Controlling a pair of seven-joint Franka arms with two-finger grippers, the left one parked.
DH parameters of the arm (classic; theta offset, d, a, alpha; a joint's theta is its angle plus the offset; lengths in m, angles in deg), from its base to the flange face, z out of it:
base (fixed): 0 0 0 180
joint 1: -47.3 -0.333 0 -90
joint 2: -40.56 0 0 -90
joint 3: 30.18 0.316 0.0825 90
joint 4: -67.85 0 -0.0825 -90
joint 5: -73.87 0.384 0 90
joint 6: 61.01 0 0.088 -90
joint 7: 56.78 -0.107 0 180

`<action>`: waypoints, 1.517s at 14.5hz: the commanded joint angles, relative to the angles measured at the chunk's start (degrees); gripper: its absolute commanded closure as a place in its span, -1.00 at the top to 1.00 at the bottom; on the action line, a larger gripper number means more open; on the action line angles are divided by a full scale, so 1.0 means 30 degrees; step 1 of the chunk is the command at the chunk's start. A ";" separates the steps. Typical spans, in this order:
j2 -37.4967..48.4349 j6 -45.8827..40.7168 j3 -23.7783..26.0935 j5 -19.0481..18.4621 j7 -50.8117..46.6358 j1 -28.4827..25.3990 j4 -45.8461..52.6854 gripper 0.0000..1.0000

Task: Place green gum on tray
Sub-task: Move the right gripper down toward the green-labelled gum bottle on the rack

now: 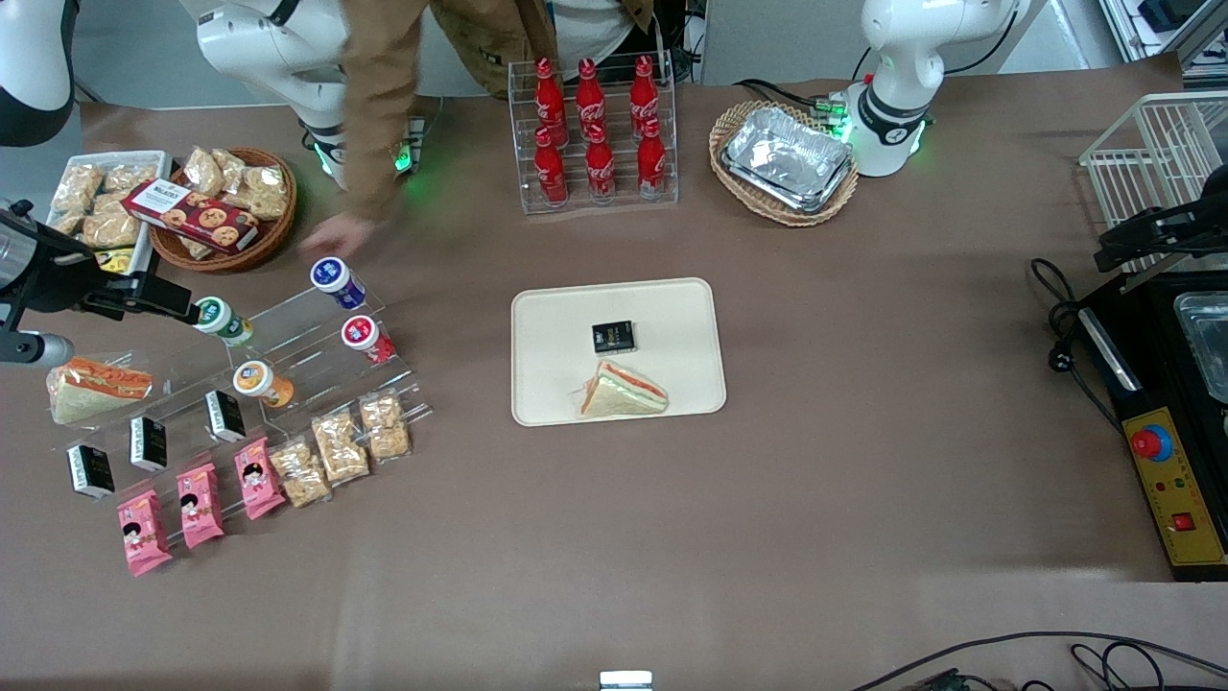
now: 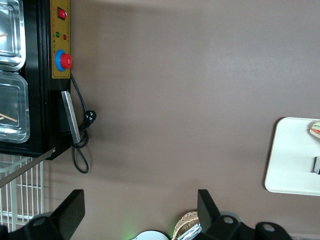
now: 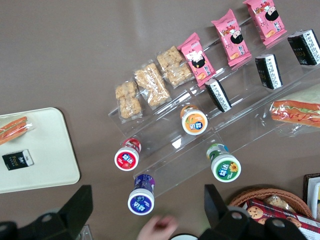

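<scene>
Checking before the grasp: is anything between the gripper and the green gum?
Nothing visible. The open gripper hangs above the green gum; a person's hand is beside the blue gum.

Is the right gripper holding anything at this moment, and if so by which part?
Nothing is held. The gripper hangs open above the gum display, its fingers empty; the green gum stands untouched on its acrylic step, and the tray lacks it.

The setting is a robotics lab staged as a snack shop. A brown-covered bench [image 1: 863,480] carries a clear stepped display rack [image 1: 317,355] of snacks, a rack of cola bottles [image 1: 597,134], a control box with a red stop button [image 1: 1151,443], and loose cables [image 1: 1055,317].
</scene>
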 commanded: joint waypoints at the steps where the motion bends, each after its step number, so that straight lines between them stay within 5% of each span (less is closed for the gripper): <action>1: -0.0355 -0.0440 0.0032 -0.0106 0.0392 0.0129 0.0659 0.99; 12: 0.0959 -0.1583 -0.0055 -0.0164 0.3926 0.1912 -0.1003 0.99; 22: 0.5357 0.6175 -0.0114 -0.0984 0.8302 0.4699 -1.2020 0.99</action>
